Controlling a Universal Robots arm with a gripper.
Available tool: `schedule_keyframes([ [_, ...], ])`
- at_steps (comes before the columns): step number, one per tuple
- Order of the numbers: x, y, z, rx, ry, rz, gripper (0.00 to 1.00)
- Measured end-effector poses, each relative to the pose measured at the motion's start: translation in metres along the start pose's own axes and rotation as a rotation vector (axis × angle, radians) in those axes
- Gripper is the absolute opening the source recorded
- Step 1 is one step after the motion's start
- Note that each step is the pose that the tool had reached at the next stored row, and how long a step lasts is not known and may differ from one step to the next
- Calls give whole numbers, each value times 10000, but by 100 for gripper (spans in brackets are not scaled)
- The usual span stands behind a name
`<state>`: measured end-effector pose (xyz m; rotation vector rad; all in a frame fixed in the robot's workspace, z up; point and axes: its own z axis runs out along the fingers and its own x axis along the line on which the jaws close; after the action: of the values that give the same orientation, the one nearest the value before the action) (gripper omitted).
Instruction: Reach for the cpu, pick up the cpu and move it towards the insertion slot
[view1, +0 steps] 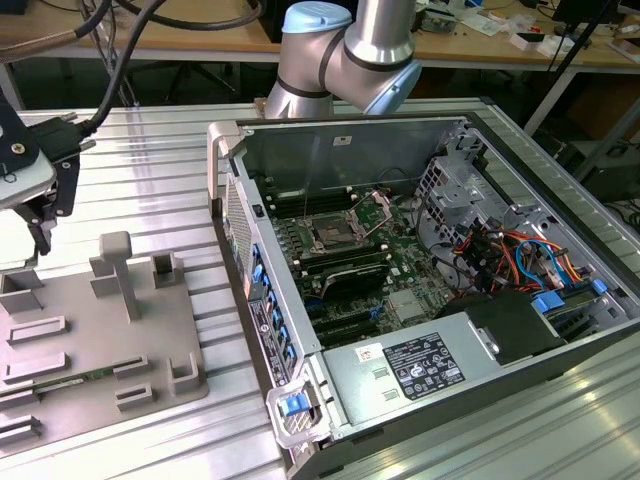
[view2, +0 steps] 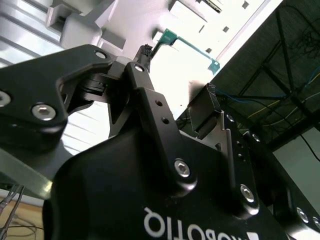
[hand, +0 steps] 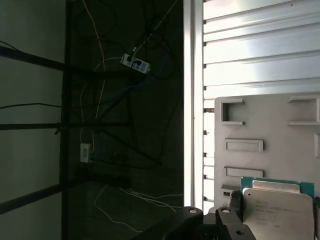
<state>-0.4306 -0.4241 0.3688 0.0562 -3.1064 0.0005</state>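
Ribbed aluminium counter (view1: 150, 130) all the way across, with cluttered wooden lab desks (view1: 470, 45) behind it, so pretty standard workshop vibes. Past the counter's edge, the first wrist view catches a dark floor with loose cables and a white power strip (hand: 136, 63). On the counter there's an open PC case (view1: 232, 160) towards the exterior view's right, with a green motherboard (view1: 400, 265) inside. A grey fixture tray (view1: 150, 330) with moulded recesses sits towards the exterior view's left, just beside the case.

The silver and blue joint of my arm (view1: 345, 55) shows behind the case. My end effector (view1: 45, 215) is way out at the exterior view's left edge, hanging above the tray's far end without touching it. Its fingers (view2: 150, 100) are partly apart and, going by both wrist views, clamped on the cpu (view2: 185, 55). One black fingertip sits against one green edge and the other against the opposite edge, with the pale metal lid washed out bright between them. The chip looks lifted off the tray, with grey recesses showing behind it.

The insertion slot (view1: 330, 236) is in the middle of the motherboard: dark centre, shiny frame, thin wire levers. It's well apart from the cpu, with the case wall between them.
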Motion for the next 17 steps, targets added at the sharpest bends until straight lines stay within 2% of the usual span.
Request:
schedule_keyframes([
  [2,2,0,-49,1,1,0,55],
  [7,-7,-1,-51,1,3,-1,55],
  [11,-89,-3,-52,-1,0,0,55],
  [17,-98,-4,-77,-1,-1,0,55],
])
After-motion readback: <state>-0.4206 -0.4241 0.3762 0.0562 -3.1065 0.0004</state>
